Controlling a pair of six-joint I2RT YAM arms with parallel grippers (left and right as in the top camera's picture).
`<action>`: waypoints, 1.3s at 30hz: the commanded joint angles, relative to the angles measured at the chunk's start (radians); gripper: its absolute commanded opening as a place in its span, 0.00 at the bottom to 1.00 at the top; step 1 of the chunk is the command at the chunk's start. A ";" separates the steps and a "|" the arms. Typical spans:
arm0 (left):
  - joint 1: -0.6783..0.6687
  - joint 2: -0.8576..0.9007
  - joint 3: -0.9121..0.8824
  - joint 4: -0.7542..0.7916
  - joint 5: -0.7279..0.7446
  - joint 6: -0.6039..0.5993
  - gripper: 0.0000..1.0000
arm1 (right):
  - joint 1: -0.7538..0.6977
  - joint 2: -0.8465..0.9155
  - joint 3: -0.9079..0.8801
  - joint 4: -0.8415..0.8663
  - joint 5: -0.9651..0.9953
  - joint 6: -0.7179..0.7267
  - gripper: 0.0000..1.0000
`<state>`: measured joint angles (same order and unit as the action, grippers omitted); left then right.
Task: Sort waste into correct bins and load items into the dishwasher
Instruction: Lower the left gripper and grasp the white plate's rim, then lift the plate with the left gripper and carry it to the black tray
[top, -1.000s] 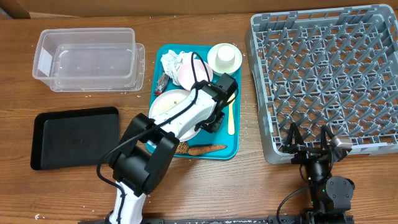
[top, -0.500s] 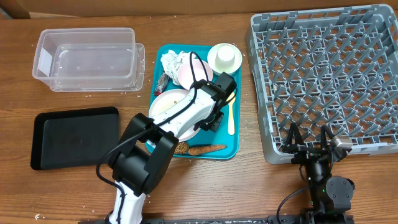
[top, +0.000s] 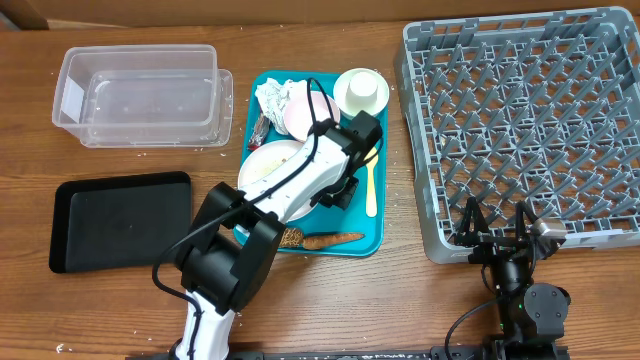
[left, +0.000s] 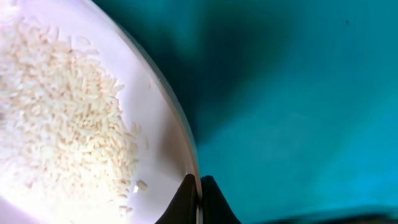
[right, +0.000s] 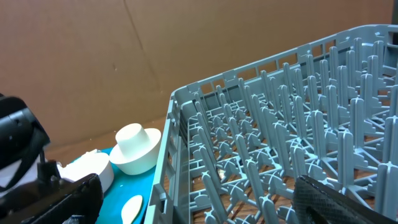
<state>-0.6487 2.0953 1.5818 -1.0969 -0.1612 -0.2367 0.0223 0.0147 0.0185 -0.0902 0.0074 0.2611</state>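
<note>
Left fingers (left: 185, 202) pinch the white plate (left: 74, 124) with rice at its rim, seemingly tight. Right fingers (right: 329, 199) are spread wide near the rack's front edge.

A robot lab: wooden table (top: 400, 295), cardboard backdrop (right: 93, 62).

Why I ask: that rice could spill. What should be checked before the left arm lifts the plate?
1. Grip on the rim: ok. The left fingers pinch the edge of the plate.
2. Plate free of loose food: not ok. A pile of rice lies on it.
3. Grip firm enough for a lift: cannot tell.
4. Tub open to take waste: ok. It has no lid and looks empty.
5. Room in the rack: ok. No dishes show in it.
6. Right gripper out of the way: ok. It is open at the rack's near edge.
</note>
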 joint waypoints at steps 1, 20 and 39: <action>-0.012 0.020 0.066 -0.042 -0.006 -0.049 0.04 | 0.006 -0.012 -0.011 0.007 0.002 -0.006 1.00; -0.015 0.009 0.157 -0.294 -0.086 -0.261 0.04 | 0.006 -0.012 -0.011 0.007 0.002 -0.006 1.00; 0.082 -0.283 0.157 -0.344 -0.085 -0.329 0.04 | 0.006 -0.012 -0.011 0.007 0.002 -0.006 1.00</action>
<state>-0.6163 1.8606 1.7145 -1.4307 -0.2142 -0.5446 0.0223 0.0147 0.0185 -0.0895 0.0074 0.2611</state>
